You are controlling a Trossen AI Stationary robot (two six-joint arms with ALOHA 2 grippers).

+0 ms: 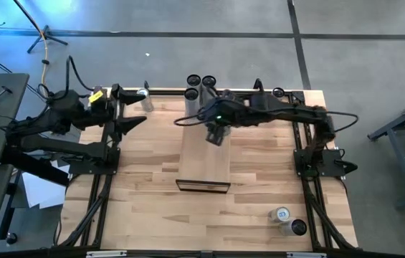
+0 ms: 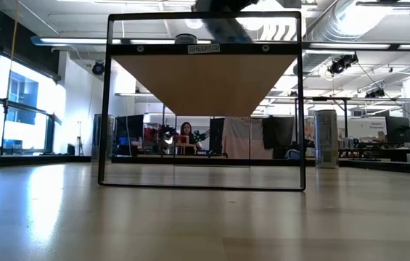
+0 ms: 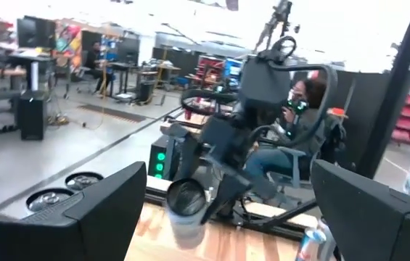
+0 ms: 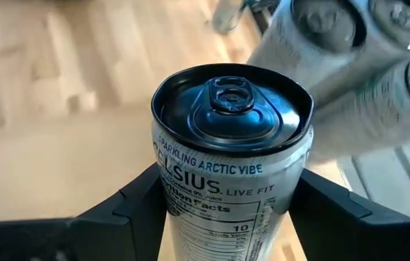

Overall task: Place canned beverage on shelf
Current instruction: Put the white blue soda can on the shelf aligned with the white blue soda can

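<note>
Silver can (image 4: 230,174), upright with its black pull-tab top upward, reads "CELSIUS Sparkling Arctic Vibe"; right gripper (image 4: 226,210) pinches it above the shelf (image 1: 203,159). Left gripper (image 1: 139,122) waits, fingers spread.

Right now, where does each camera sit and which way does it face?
High: overhead, looking down; both arms, right hand over the shelf.
Low: at tabletop height, looking level under the shelf.
Left wrist: on the left arm, facing the right arm; fingers low.
Right wrist: facing its held can.
Shared: that can.
</note>
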